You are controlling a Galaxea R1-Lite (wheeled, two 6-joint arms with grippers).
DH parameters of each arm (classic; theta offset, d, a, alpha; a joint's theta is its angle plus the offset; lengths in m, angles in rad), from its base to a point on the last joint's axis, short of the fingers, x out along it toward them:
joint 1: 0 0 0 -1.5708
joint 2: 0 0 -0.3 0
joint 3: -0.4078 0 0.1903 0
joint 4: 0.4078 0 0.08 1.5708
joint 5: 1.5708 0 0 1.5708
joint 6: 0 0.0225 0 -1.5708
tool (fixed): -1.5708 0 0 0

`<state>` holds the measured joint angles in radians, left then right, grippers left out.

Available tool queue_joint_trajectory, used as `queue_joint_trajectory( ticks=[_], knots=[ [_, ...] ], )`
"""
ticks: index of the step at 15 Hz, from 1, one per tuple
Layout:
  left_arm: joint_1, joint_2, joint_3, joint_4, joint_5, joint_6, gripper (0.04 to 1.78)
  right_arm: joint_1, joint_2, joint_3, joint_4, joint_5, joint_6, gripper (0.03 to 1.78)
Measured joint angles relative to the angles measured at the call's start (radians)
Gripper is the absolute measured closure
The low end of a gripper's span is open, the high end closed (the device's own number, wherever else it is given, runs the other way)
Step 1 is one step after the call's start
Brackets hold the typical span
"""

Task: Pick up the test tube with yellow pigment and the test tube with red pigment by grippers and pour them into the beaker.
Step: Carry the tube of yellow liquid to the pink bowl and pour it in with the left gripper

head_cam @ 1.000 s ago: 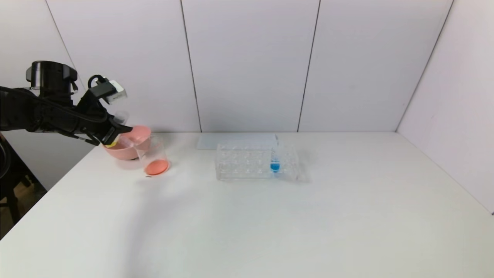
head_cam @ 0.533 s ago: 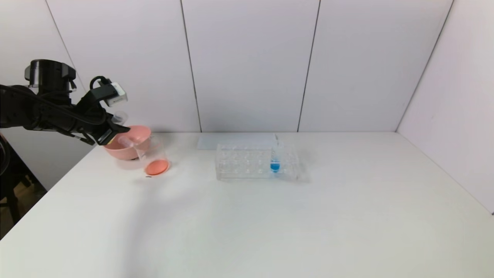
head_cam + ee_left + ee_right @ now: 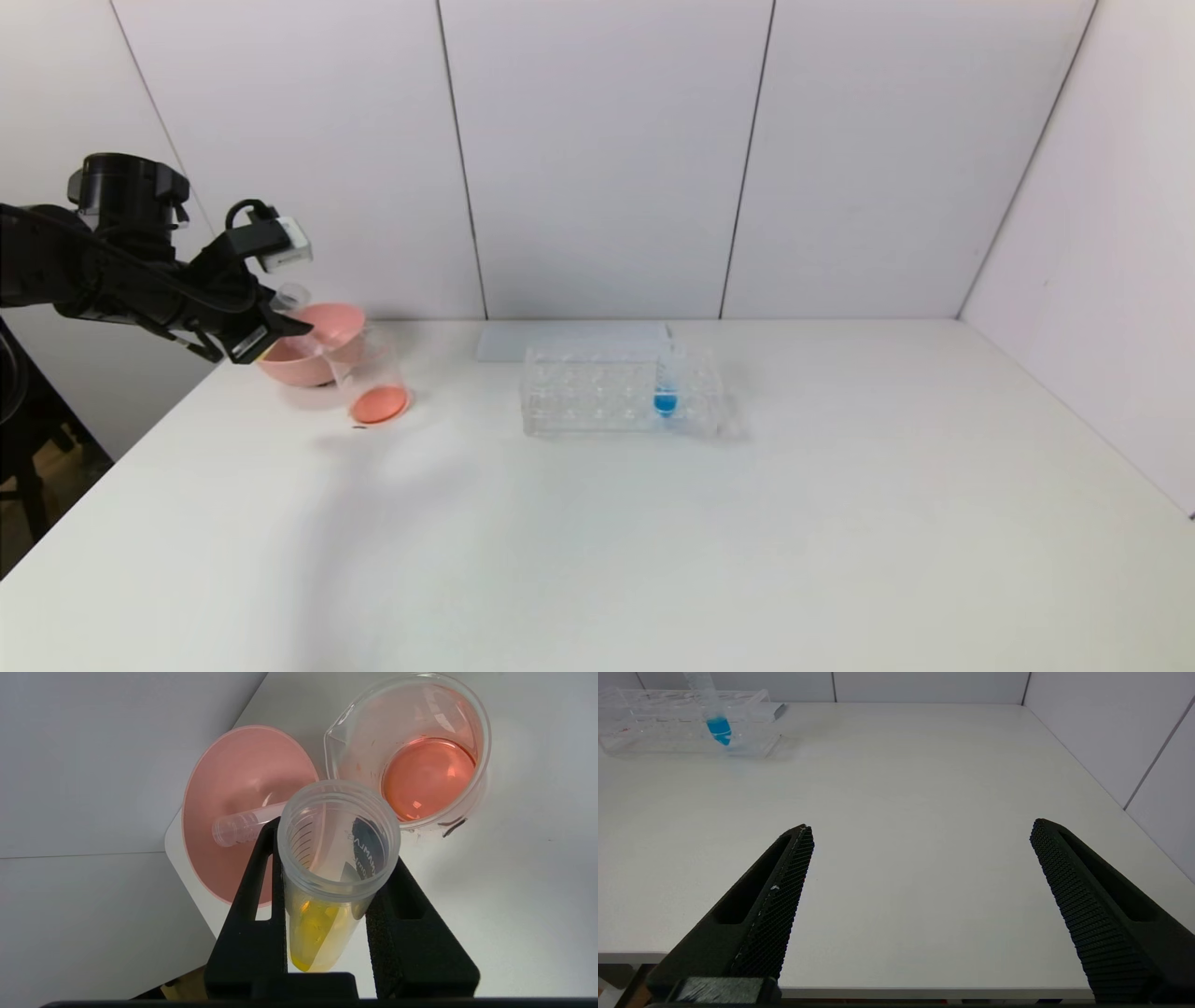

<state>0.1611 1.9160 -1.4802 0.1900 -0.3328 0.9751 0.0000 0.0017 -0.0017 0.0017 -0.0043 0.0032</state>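
While the beaker (image 3: 411, 756) already holds red liquid and an emptied tube (image 3: 247, 825) lies in the pink bowl (image 3: 233, 793), yellow remains unpoured. The left gripper (image 3: 334, 896) clamps the test tube with yellow pigment (image 3: 327, 877) above the bowl, beside the beaker. The right gripper (image 3: 920, 858) hangs apart, idle.

Even, bright, diffuse light fills the scene, so the matte white table (image 3: 653, 523) carries only a pale, soft-edged shadow at its left front, and another faint one beside the clear plastic tube rack (image 3: 621, 390). Small white glints sit on the orange-pink liquid in the clear glass beaker (image 3: 427, 784). The wall seams bow slightly outward toward the head view's edges.
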Motion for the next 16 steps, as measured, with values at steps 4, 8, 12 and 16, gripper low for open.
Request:
queue_joint_trajectory(
  ticks=[4,8,12,16],
  knots=[
    [0.0,0.007,-0.001,0.001,-0.004,0.009,1.33,0.0,0.0,0.0,0.0,0.0,0.0,0.11],
    [-0.001,0.021,-0.011,0.0,-0.002,0.042,1.33,0.0,0.0,0.0,0.0,0.0,0.0,0.11],
    [-0.003,0.028,-0.013,0.001,0.008,0.069,1.33,0.0,0.0,0.0,0.0,0.0,0.0,0.11],
    [-0.007,0.029,-0.015,0.005,0.034,0.096,1.33,0.0,0.0,0.0,0.0,0.0,0.0,0.11]
  ],
)
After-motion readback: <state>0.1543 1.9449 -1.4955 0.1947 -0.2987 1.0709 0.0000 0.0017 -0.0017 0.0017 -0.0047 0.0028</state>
